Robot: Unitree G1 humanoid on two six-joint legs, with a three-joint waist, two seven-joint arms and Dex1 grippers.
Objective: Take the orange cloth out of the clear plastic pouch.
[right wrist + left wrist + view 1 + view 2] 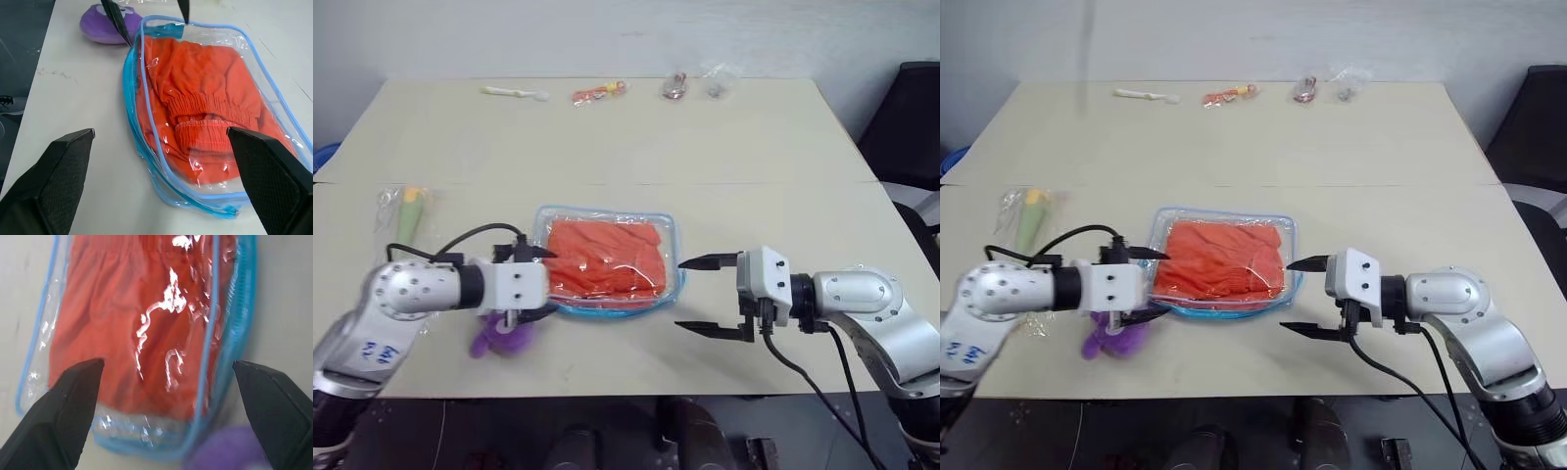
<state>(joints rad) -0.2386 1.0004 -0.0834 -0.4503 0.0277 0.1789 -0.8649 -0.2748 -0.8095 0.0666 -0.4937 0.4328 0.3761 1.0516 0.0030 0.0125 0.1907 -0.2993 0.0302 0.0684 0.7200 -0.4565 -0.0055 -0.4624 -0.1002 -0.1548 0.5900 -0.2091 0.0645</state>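
Both grippers stand open at the two ends of the clear plastic pouch (607, 262), which lies on the table (607, 137) with the orange cloth (607, 257) inside.

Left of the pouch, the left arm reaches across almost level toward it, and the left gripper (540, 284) is at the pouch's left edge with its two black fingers spread wide, holding nothing. Just under this gripper, touching the pouch's left near corner, lies a purple plush toy (499, 335). The cloth is folded and wrinkled and fills most of the pouch; the light blue zipper trim runs around it. Right of the pouch, the right arm is bent inward, and the right gripper (703, 296) points level at the pouch's right edge, near but not touching, fingers wide apart and empty.
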